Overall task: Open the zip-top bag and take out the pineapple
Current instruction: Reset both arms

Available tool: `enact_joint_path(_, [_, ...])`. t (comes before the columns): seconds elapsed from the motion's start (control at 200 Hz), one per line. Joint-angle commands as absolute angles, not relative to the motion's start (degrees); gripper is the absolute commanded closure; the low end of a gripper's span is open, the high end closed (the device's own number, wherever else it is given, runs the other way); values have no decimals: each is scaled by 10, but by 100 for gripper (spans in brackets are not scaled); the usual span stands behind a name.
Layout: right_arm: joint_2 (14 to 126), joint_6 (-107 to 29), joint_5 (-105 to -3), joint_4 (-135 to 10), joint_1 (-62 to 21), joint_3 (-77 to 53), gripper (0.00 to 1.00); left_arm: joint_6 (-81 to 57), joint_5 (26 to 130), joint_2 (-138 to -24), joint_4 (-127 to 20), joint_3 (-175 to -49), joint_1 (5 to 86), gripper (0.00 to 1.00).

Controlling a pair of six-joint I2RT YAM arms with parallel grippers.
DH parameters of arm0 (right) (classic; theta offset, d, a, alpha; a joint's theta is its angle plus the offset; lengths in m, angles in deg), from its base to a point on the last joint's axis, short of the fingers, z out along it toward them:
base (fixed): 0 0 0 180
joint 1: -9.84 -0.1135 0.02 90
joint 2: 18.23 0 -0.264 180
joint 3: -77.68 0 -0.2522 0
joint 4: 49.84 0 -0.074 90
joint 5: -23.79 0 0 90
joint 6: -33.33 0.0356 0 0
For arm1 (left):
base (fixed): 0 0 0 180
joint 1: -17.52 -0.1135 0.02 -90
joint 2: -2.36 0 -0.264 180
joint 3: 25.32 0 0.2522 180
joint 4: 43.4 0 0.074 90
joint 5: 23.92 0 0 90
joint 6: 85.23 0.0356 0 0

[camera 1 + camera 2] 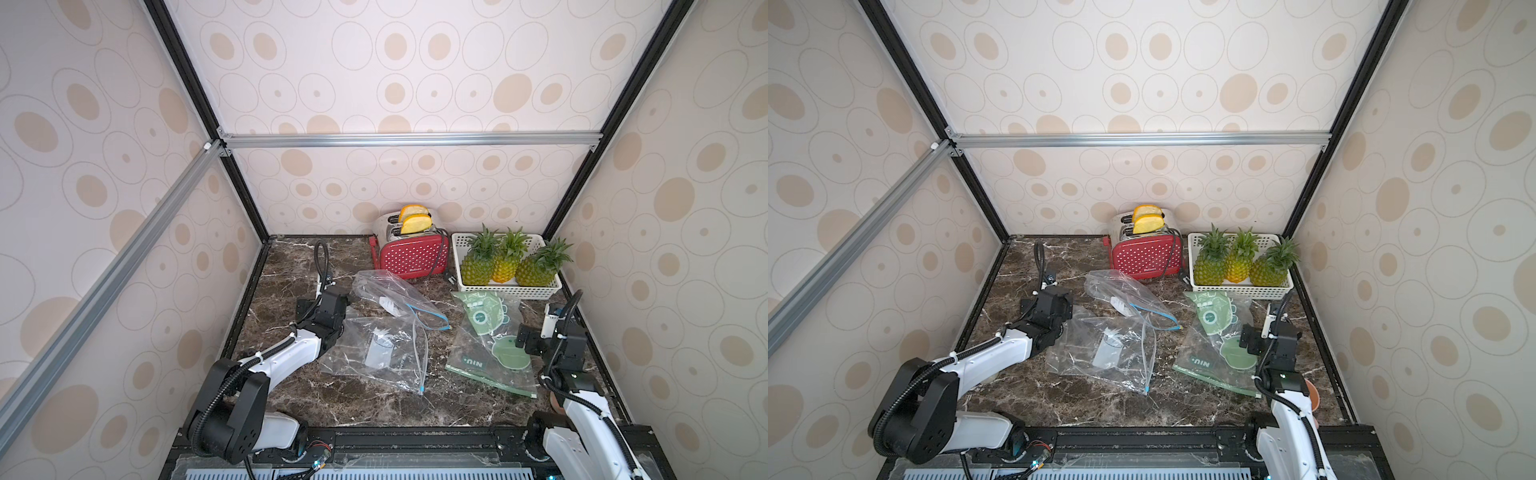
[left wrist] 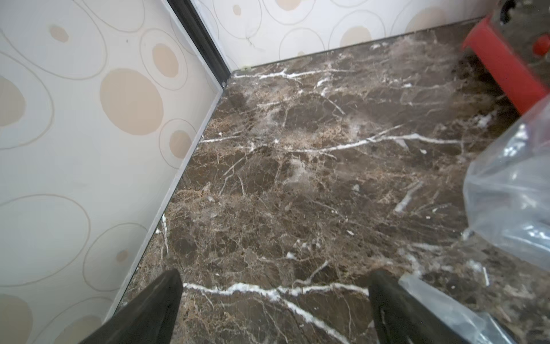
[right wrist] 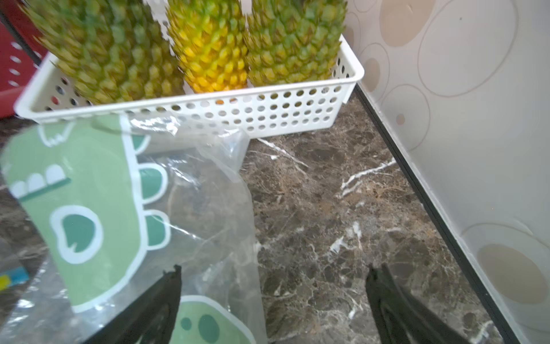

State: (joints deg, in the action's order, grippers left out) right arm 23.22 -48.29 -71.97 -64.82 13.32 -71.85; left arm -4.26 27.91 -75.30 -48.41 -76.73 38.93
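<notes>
The white letters "NIU" (image 1: 472,363) read upside down on the near corner of the green-printed zip-top bag (image 1: 482,328). This bag lies flat on the marbled desk (image 1: 374,401), lower right of centre in both top views, and its other prints are cartoon shapes. The red dotted toaster (image 1: 413,257), just above mid-frame, has a small white word low on its front, too small to read. Two yellow bread slices (image 1: 415,224) stand in its slots.

To the right of the toaster, a white perforated basket (image 1: 509,293) holds three pineapples (image 1: 505,266) with their leaves up, just behind the green bag. Mid-frame lie the farther clear zip-top bag (image 1: 386,291) and the nearer clear zip-top bag (image 1: 374,353). Each shows a pale label whose print cannot be read.

The left tool (image 2: 275,277) is spread open over bare desk, with clear plastic just beside one finger (image 2: 395,306). The right tool (image 3: 273,269) is also spread open and grips nothing. One of its fingers is above the green bag and the other above bare desk.
</notes>
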Motion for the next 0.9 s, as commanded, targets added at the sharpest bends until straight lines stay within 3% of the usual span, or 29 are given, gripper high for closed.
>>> enact_joint_path(0.0, [260, -534, -757, -499, 130, -737, 0, 4, 268, -736, -416, -764, 370, 1])
enact_joint_path(0.305, [464, -553, -776, -266, 131, -748, 0, 9, 297, -684, -425, -709, 317, 1])
enact_joint_path(0.641, [554, -541, -737, -219, 131, -708, 0, -14, 316, -573, -374, -587, 260, 1])
enact_joint_path(0.896, [599, -530, -712, -142, 130, -720, 0, 12, 322, -678, -243, -592, 251, 1])
